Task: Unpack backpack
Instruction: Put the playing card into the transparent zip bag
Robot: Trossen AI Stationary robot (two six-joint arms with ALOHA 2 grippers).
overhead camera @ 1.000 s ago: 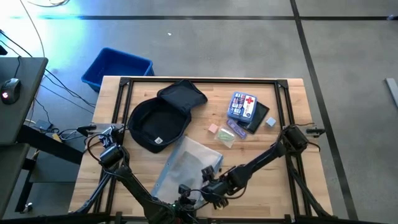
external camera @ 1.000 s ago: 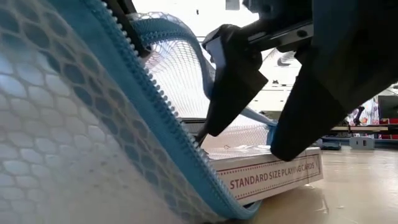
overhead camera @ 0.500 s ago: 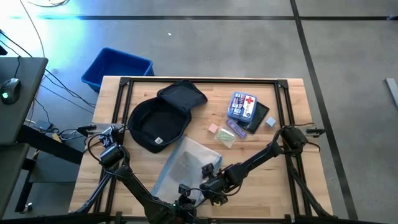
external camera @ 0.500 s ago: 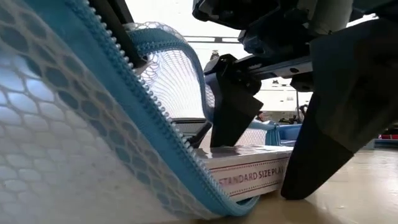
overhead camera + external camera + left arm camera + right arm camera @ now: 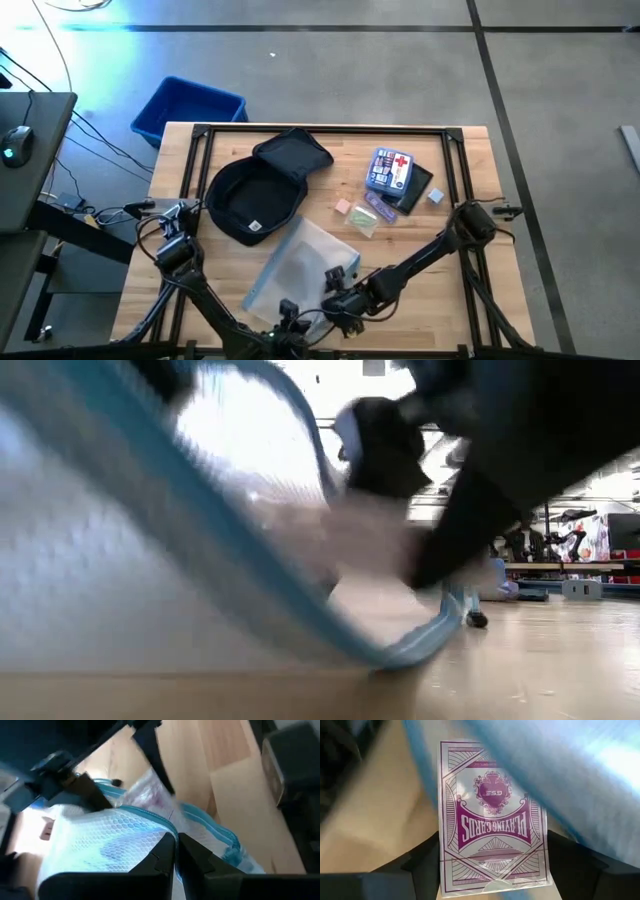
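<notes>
Purple-backed playing card box [image 5: 492, 817] sits pinched between my right gripper's [image 5: 492, 885] fingers, the blue-edged mesh pouch [image 5: 115, 847] clamped in my shut left gripper [image 5: 176, 851] right beside it, backpack [image 5: 258, 190] lying open well beyond both.

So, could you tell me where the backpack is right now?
In the high view, the backpack lies unzipped on the table's left half, beside the mesh zip pouch and apart from both grippers.

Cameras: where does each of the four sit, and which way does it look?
High: overhead, straight down on table, both arms.
Low: table height, looking across; mesh pouch fills it.
Left wrist: past shut left hand pinching pouch.
Right wrist: past right hand around card box.
Both wrist views share the pouch.
</notes>
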